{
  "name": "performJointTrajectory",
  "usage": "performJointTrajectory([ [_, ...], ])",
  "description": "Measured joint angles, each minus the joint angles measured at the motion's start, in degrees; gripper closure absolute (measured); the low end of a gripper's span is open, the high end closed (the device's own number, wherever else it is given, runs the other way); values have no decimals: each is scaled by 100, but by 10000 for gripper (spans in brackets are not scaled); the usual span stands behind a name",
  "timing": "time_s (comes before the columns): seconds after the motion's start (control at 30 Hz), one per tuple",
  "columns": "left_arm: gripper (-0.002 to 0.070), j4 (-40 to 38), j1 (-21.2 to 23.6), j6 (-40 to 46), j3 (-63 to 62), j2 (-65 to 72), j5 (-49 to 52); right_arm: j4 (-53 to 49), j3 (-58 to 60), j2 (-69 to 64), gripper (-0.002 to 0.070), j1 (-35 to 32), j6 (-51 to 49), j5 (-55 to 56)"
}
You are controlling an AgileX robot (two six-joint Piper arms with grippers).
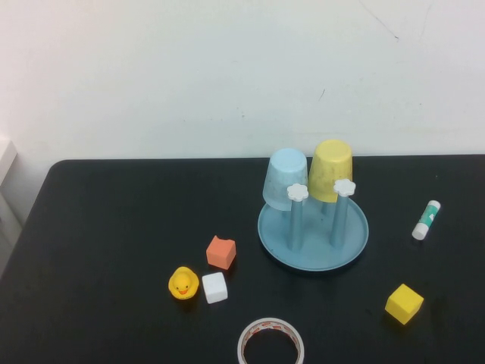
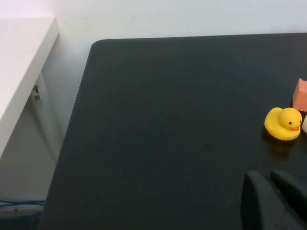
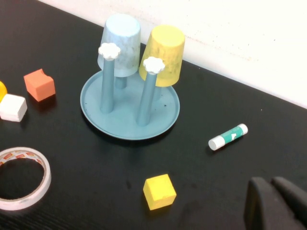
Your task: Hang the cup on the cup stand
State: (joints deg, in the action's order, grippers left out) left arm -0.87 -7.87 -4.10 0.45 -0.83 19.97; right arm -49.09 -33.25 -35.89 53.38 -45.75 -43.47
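In the high view the cup stand (image 1: pixel 313 235) sits right of centre on the black table (image 1: pixel 114 227), and the cup (image 1: pixel 331 171) hangs upside down on one of its rear posts, at the upper right of the stand, with a pale blue cup (image 1: pixel 286 178) inverted just beside it on the left; two front posts with white flower caps stand bare. Left of the stand lie an orange block (image 1: pixel 220 252), a white cube (image 1: pixel 214 287) and a rubber duck (image 1: pixel 183 283) close together; a tape roll (image 1: pixel 271 343) is at the bottom edge, a yellow cube (image 1: pixel 404 303) at lower right and a glue stick (image 1: pixel 426 220) at the right. Neither arm appears here. In the left wrist view the left gripper (image 2: pixel 274 201) shows in the lower right corner over bare table, its dark fingers close together with nothing between them; the duck (image 2: pixel 283 123) and a corner of the orange block (image 2: pixel 301 95) are at the right edge. In the right wrist view the right gripper (image 3: pixel 277 203) is in the lower right corner, fingers likewise near-closed and empty, well apart from the stand (image 3: pixel 129 108) at upper centre, where the yellow cup (image 3: pixel 164 55) and blue cup (image 3: pixel 121 44) hang side by side; the yellow cube (image 3: pixel 159 191), glue stick (image 3: pixel 228 136), tape roll (image 3: pixel 21 177), white cube (image 3: pixel 12 107) and orange block (image 3: pixel 39 84) lie around it.
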Motion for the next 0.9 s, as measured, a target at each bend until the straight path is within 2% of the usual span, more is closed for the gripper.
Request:
performJointTrajectory([
  [0.63,675,0,0,-8,0,0,-3,0,0,0,678,0,0,0],
  [0.77,675,0,0,-8,0,0,-3,65,0,119,678,-594,0,179],
  [0.9,675,0,0,-8,0,0,-3,78,0,344,678,-1711,0,275],
])
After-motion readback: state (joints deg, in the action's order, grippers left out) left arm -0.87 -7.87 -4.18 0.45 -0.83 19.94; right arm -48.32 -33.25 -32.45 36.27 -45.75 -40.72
